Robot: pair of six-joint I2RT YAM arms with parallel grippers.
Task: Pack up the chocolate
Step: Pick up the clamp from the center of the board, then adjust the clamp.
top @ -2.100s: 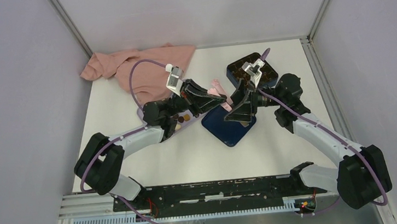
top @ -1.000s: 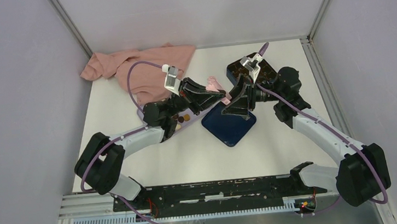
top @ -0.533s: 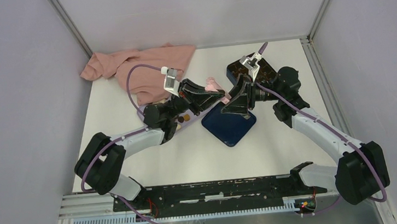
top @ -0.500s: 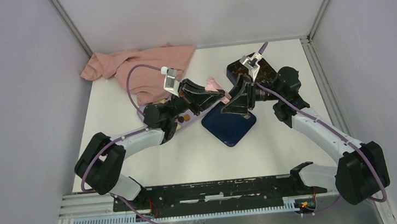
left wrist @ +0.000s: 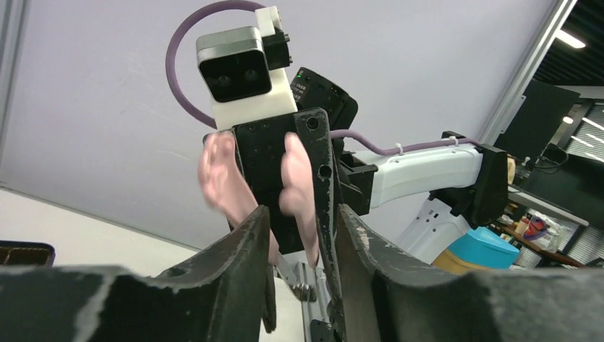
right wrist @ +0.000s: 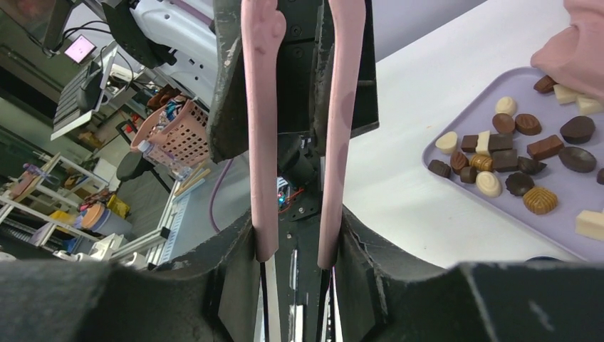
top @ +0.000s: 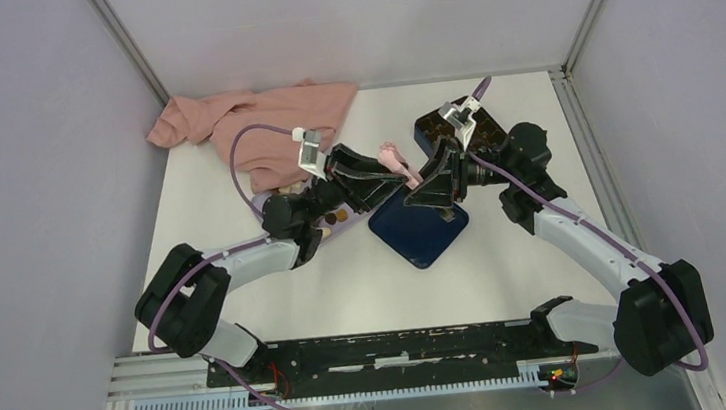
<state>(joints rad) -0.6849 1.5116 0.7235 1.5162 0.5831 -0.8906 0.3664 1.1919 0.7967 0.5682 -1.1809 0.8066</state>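
Observation:
Several chocolates (right wrist: 513,153), dark, light brown and cream, lie on the lilac tray (right wrist: 456,185). In the top view a few chocolates (top: 338,214) show on the tray (top: 334,234) under my left arm. My left gripper (top: 396,154) and right gripper (top: 417,174) meet tip to tip above the table's middle. The dark blue box (top: 429,126) with its grid insert stands behind the right wrist. In the right wrist view my right gripper (right wrist: 303,21) has pink tongs between its black fingers. In the left wrist view my left gripper (left wrist: 258,153) is parted and empty.
A flat dark blue square lid (top: 414,238) lies below the two grippers. A pink cloth (top: 260,119) is heaped at the back left and shows in the right wrist view (right wrist: 580,39) beside the tray. Grey walls close in three sides.
My right gripper has barely moved. My left wrist has shifted slightly left. Pink tongs are now held in my right gripper.

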